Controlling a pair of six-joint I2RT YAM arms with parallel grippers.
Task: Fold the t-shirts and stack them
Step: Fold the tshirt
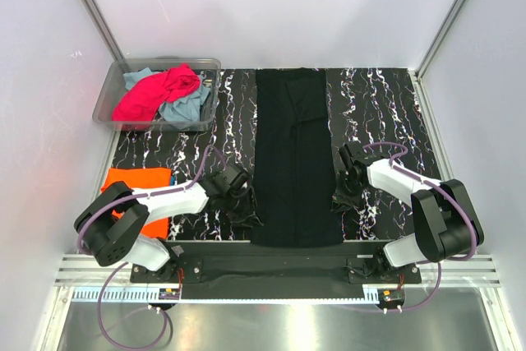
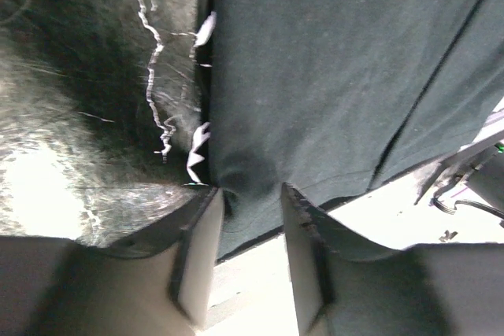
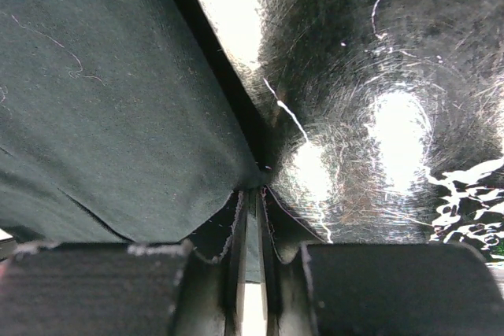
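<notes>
Top external: black t-shirt lies lengthwise on table, folded into long strip. My right claw clamps its right edge; my left claw, jaws parted, straddles left edge.

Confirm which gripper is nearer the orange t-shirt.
Left. The left gripper is at the black t-shirt's left edge, a short way right of the orange t-shirt. The right gripper is at the opposite edge, with the black t-shirt between.
</notes>
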